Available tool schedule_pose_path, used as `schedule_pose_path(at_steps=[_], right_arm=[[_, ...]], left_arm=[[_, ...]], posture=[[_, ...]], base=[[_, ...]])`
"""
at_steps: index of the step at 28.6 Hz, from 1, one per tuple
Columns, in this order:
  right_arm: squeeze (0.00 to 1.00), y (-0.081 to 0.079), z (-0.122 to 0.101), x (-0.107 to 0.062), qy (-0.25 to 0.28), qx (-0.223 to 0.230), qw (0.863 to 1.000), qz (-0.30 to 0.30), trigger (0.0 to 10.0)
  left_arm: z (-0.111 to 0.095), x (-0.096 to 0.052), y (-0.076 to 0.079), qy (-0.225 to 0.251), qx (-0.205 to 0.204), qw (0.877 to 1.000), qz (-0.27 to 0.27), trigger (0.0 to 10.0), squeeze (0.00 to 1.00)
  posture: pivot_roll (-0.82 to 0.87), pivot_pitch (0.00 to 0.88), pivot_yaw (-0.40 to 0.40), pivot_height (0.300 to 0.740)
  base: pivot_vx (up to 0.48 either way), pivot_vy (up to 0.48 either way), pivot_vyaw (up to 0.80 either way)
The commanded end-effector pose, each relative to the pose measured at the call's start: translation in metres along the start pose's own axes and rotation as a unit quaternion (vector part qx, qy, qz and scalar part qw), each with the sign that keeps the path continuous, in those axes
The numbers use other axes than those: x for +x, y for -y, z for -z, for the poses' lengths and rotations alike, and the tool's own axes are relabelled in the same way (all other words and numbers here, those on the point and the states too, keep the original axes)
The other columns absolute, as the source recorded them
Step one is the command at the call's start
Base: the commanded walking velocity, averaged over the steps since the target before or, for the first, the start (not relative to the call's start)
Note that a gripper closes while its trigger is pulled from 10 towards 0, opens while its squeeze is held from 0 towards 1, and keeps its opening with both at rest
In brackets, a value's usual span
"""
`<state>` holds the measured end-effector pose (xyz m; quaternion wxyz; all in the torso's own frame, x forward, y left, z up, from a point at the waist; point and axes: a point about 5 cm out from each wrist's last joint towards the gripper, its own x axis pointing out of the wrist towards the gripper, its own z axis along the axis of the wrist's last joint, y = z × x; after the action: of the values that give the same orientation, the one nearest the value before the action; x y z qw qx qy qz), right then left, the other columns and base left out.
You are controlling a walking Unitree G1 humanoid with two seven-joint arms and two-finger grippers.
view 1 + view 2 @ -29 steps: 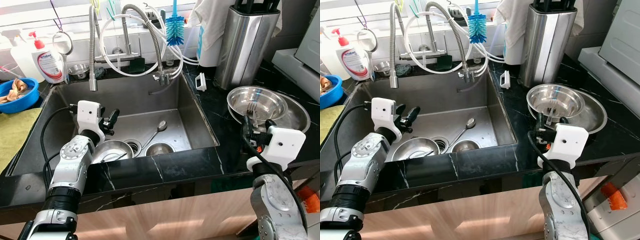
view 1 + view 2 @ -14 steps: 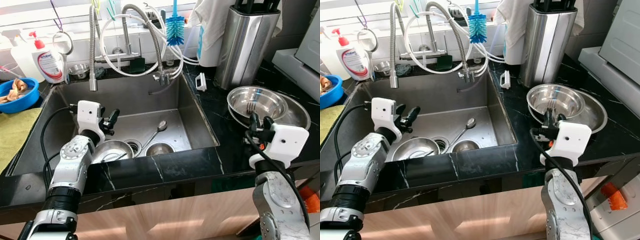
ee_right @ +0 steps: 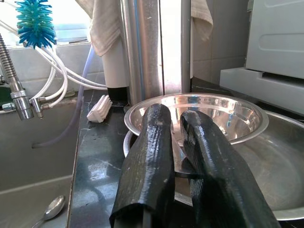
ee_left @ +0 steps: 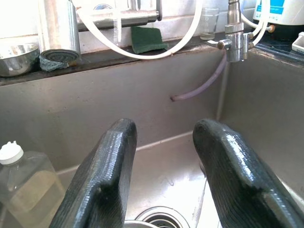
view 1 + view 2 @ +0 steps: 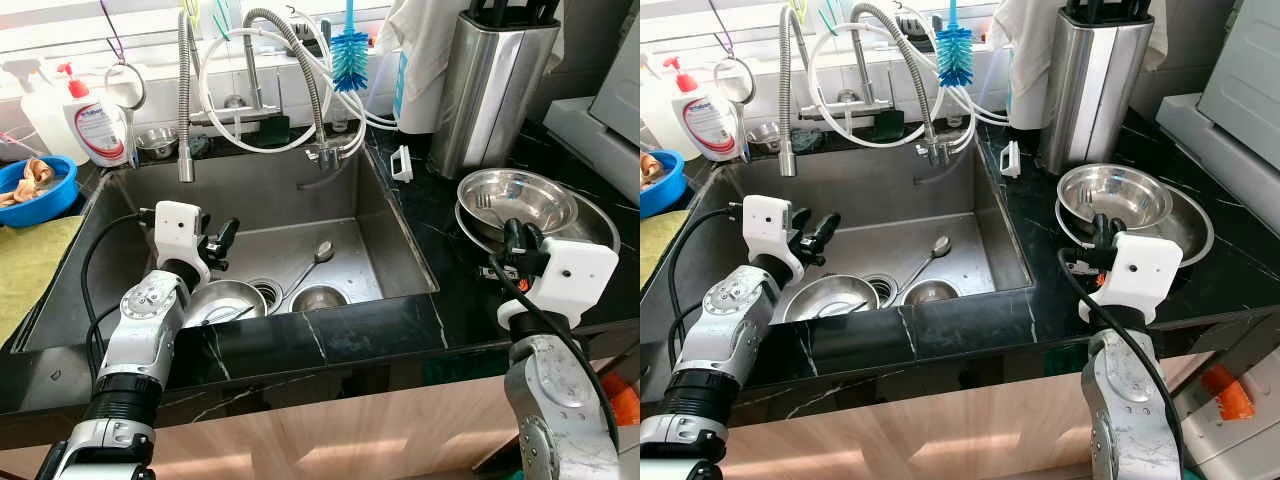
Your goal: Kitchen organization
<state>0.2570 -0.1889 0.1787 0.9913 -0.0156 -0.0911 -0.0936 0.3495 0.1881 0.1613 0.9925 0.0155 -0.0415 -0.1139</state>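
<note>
Little appears done: a fork [image 5: 487, 203] in the stacked bowls [image 5: 515, 196] on the counter [image 5: 440, 240] is held by the nearly closed right gripper [image 5: 515, 240], while a spoon [image 5: 321, 252] and two bowls [image 5: 222, 300] remain in the sink [image 5: 270, 200] under the spread, empty left gripper [image 5: 220, 243].

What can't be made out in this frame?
- Fork in the upper steel bowl: too small for detail.
- Bowl in the sink: partly behind the left arm.
</note>
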Motion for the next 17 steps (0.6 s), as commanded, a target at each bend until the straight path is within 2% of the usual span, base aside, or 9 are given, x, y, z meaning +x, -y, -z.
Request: schedule_pose_path(at_steps=[1,4,5,6,7,13,16,17], right_arm=[[0.00,-0.003,-0.010,0.002,0.016,-0.001,1.000,-0.009,0.0],[0.00,-0.004,-0.013,0.003,0.023,0.002,1.000,-0.011,0.0],[0.00,-0.006,-0.020,0.006,0.033,0.003,0.999,-0.016,3.3],[0.00,-0.007,-0.023,0.007,0.038,0.003,0.999,-0.017,8.5],[0.00,-0.007,-0.027,0.008,0.046,0.003,0.999,-0.018,10.0],[0.00,-0.016,-0.054,0.012,0.090,-0.005,0.995,-0.040,10.0],[0.00,-0.018,-0.057,0.012,0.094,-0.005,0.995,-0.042,10.0],[0.00,-0.025,-0.070,0.013,0.115,-0.003,0.992,-0.059,10.0]], left_arm=[[-0.001,0.000,-0.001,0.003,0.006,1.000,-0.003,10.0,0.00],[-0.001,0.000,-0.001,0.004,0.006,1.000,-0.003,10.0,0.00],[-0.002,0.000,-0.002,0.005,0.006,1.000,-0.004,10.0,0.00],[-0.002,0.000,-0.002,0.005,0.006,1.000,-0.004,10.0,0.00],[-0.002,0.000,-0.002,0.005,0.006,1.000,-0.004,10.0,0.00],[-0.001,-0.001,-0.002,0.004,0.004,1.000,-0.005,10.0,0.00],[-0.001,-0.001,-0.002,0.004,0.004,1.000,-0.004,10.0,0.00],[-0.001,0.000,-0.002,0.004,0.003,1.000,-0.004,10.0,0.00]], posture=[[-0.08,0.000,0.052,0.740],[-0.08,0.000,0.051,0.740],[-0.08,0.000,0.052,0.740],[-0.08,0.000,0.052,0.740],[-0.08,0.000,0.051,0.740],[-0.08,0.000,0.052,0.740],[-0.08,0.000,0.052,0.740],[-0.08,0.000,0.053,0.740]], base=[[0.000,0.000,0.00],[0.000,0.000,0.00],[0.000,0.000,0.00],[0.000,0.000,0.00],[0.000,0.000,0.00],[0.000,0.000,0.00],[0.000,0.000,0.00],[0.000,0.000,0.00]])
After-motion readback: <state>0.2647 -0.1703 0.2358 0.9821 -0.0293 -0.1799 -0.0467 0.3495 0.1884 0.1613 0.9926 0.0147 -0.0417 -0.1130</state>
